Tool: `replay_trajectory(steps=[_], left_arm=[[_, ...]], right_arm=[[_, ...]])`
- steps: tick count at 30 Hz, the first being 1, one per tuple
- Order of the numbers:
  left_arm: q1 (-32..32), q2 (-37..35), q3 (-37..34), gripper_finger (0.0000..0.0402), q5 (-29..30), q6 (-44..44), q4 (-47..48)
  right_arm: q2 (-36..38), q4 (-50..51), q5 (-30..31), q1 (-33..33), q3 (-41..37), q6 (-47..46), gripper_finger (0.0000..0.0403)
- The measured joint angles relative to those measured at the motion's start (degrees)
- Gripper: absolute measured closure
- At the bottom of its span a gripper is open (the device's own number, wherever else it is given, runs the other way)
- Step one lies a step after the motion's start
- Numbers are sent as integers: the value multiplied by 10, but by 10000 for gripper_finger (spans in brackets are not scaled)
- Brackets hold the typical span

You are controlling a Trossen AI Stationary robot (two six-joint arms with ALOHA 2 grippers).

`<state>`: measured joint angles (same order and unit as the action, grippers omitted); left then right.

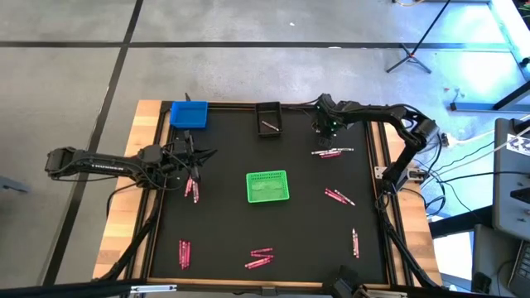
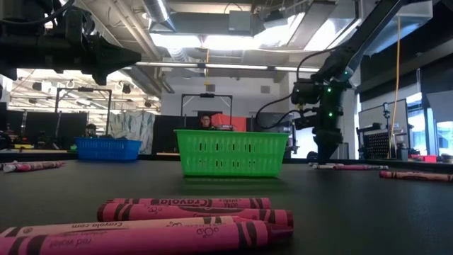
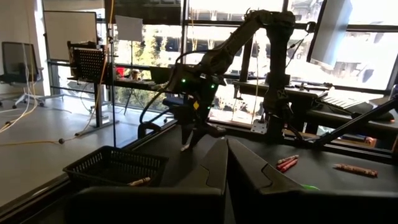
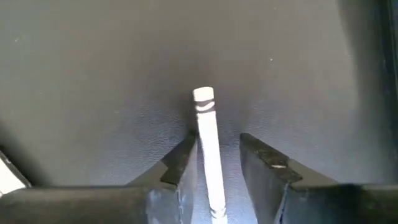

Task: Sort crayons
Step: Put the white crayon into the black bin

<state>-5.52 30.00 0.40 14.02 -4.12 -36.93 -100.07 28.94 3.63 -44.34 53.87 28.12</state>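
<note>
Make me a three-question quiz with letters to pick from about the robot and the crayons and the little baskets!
1. Where is the green bin?
A. near the middle of the mat
B. in the far left corner
C. off the table

2. How many bins are on the mat?
A. one
B. three
C. five

3. What does the right gripper have between its fingers?
A. nothing
B. a pale crayon
C. a blue bin

Answers:
1 A: the high view shows it mid-mat.
2 B: there is the green one, a blue bin and a black bin.
3 B: the right wrist view shows the whitish stick between the fingers, though whether they already pinch it is not clear.
</note>
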Motion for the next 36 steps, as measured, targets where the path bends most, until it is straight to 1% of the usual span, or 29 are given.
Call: replay_trajectory(steps=[3,8,10,14,17,19,23,28,32,36], left_arm=[[0,0,0,401,0,0,0],[0,0,0,401,0,0,0],[0,0,0,401,0,2,0],[0,0,0,401,0,2,0],[0,0,0,401,0,2,0],[0,0,0,401,0,-1,0],[0,0,0,401,0,-1,-5],[0,0,0,401,0,-2,-14],[0,0,0,401,-1,-3,-34],[0,0,0,401,2,-3,-37]], right_arm=[[-1,0,-2,0,0,7,306],[-2,1,-5,1,-1,23,377],[-2,3,-6,1,3,24,392],[1,19,-12,1,26,24,381],[21,10,-12,12,54,18,390],[36,3,-35,18,70,11,396],[45,-19,-88,40,96,-12,391],[43,-129,-165,64,104,-52,398],[29,-246,-172,82,104,-89,391],[-5,-336,-172,98,104,-114,379]])
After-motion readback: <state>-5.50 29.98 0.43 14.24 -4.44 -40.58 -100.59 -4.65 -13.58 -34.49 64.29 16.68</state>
